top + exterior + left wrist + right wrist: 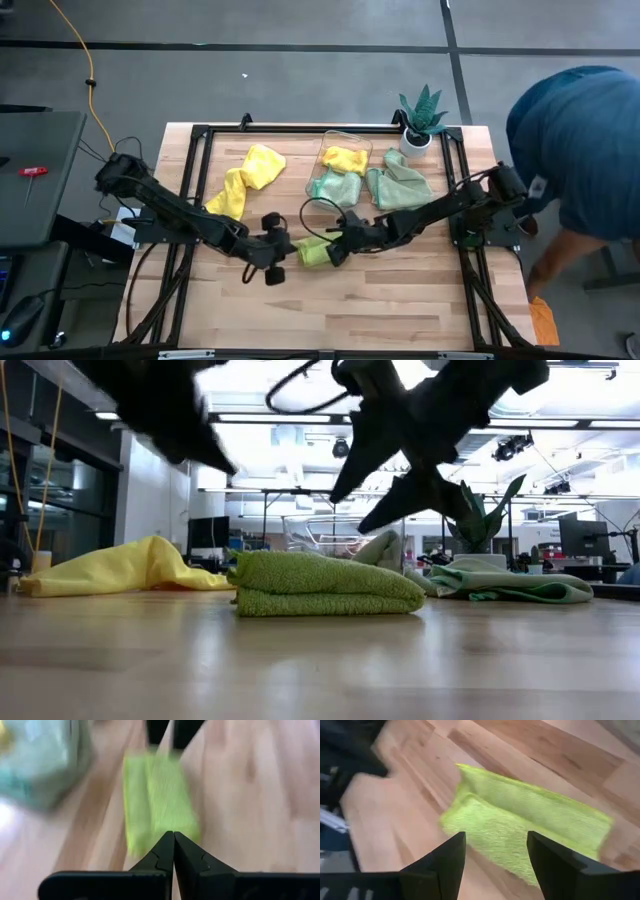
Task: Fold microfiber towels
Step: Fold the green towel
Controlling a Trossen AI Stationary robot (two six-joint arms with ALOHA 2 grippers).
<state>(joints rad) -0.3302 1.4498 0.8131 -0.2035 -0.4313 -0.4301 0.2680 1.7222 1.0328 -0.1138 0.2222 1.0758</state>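
A lime green towel (312, 252), folded into a small thick rectangle, lies flat on the wooden table (400, 290) near its middle; it also shows in the low view (325, 585). My left gripper (290, 247) is shut and hovers just left of it, with the towel ahead of its fingertips (173, 837). My right gripper (332, 248) is open and hovers over the towel's right end (496, 845). In the low view both grippers stand above the towel, clear of it. A yellow towel (245, 180) lies crumpled at the far left.
A clear bin (350, 140) at the far middle holds a yellow cloth (343, 158), with a mint cloth (333, 187) at its near side. A pale green towel (400, 187) lies to its right. A potted plant (420, 115) stands at the far right corner. A person in blue (580, 150) bends beside the table's right edge.
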